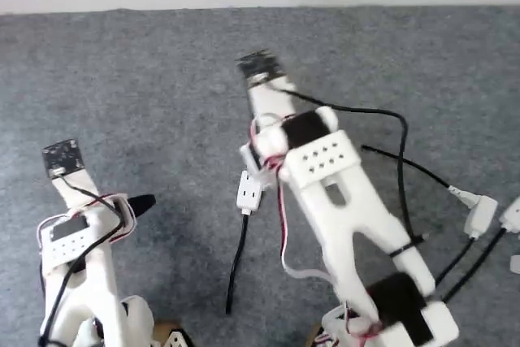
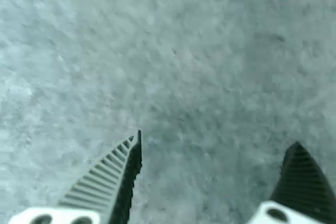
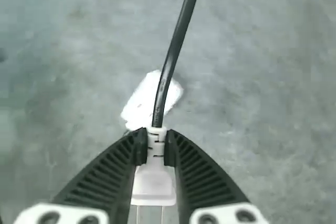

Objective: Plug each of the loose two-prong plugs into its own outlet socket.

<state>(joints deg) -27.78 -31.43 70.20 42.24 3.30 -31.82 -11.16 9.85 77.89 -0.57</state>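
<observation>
We saw the corded plug [image 3: 152, 182], white, pinched in the right hand [image 3: 155, 135]; a second plug [image 1: 479, 213] lay well apart from that hand.

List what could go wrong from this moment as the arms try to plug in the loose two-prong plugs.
1. The right gripper holds the white plug right at its fingertips. When it is pushed home, it could twist or slip.
2. The plug's black cord trails over the grey carpet and may drag or snag, tugging the plug askew.
3. The left gripper is open over bare carpet, holding nothing. Without its support, a push may just shove parts along the carpet.
</observation>
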